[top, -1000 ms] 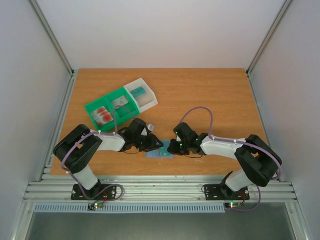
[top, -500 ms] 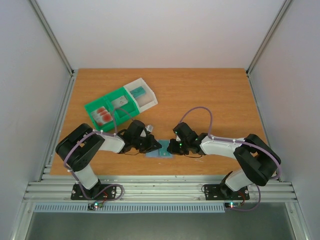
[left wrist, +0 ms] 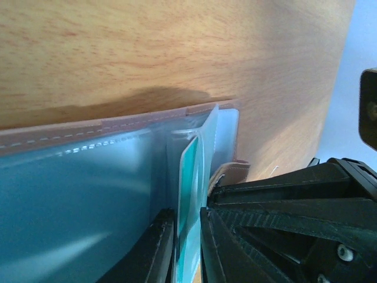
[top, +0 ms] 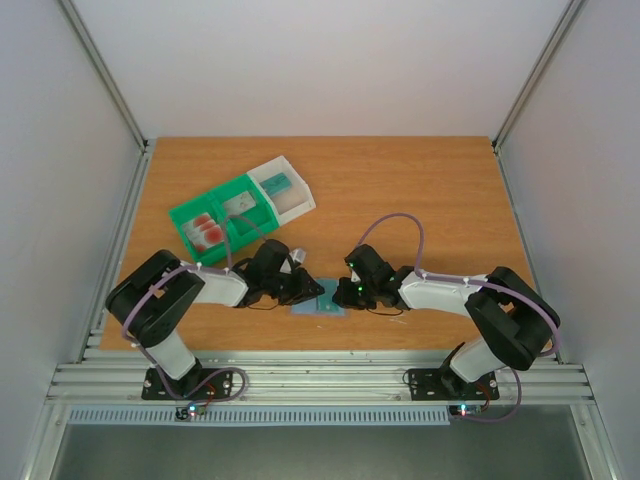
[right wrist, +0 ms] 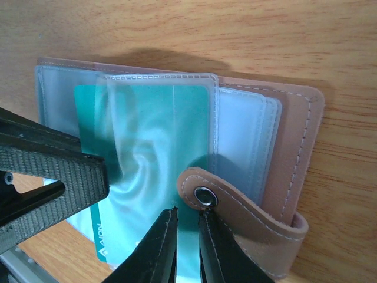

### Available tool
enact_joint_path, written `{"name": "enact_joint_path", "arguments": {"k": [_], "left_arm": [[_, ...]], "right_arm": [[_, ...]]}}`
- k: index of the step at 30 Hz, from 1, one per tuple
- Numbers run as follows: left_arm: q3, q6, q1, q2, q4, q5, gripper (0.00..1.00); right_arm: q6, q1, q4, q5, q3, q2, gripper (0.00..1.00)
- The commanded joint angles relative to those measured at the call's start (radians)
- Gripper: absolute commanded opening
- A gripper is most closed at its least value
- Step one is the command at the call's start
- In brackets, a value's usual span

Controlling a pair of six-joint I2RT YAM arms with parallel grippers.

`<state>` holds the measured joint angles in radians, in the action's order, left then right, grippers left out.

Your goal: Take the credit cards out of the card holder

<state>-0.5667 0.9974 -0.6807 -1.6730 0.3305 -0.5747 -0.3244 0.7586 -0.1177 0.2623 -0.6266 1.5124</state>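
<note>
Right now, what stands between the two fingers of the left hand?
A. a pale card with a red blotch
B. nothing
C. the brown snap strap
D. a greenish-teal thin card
D: in the left wrist view the greenish-teal thin card stands edge-on between the two black fingers of the left hand, partly inside a clear sleeve of the tan leather card holder.

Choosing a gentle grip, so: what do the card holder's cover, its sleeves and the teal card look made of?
The card holder cover looks like tan leather or an imitation, matte, with stitched edges and a metal snap. Its sleeves look like soft clear plastic, hazy and rippled. The teal card seems stiff plastic, flat with printed lettering.
</note>
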Motion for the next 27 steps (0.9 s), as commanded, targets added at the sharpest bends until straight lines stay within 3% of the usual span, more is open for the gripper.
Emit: {"name": "enact_joint_path", "arguments": {"k": [1, 11, 16, 19, 24, 27], "left_arm": [[0.012, -0.005, -0.006, 0.049, 0.020, 0.011, 0.14], [0.014, -0.006, -0.006, 0.052, 0.030, 0.012, 0.00], [0.025, -0.008, -0.006, 0.052, 0.035, 0.018, 0.01], [0.026, -0.008, -0.006, 0.054, 0.036, 0.019, 0.09], [0.026, -0.011, -0.006, 0.052, 0.031, 0.021, 0.07], [0.028, -0.011, -0.006, 0.055, 0.031, 0.024, 0.12]], "right_arm": [[0.004, 0.005, -0.051, -0.048, 0.006, 0.032, 0.13], [0.003, 0.005, -0.056, -0.052, 0.004, 0.035, 0.12], [0.002, 0.005, -0.053, -0.051, 0.006, 0.033, 0.12], [0.002, 0.005, -0.054, -0.054, 0.007, 0.032, 0.12], [0.001, 0.005, -0.054, -0.051, 0.008, 0.032, 0.12], [0.001, 0.005, -0.056, -0.052, 0.010, 0.025, 0.12]]}}
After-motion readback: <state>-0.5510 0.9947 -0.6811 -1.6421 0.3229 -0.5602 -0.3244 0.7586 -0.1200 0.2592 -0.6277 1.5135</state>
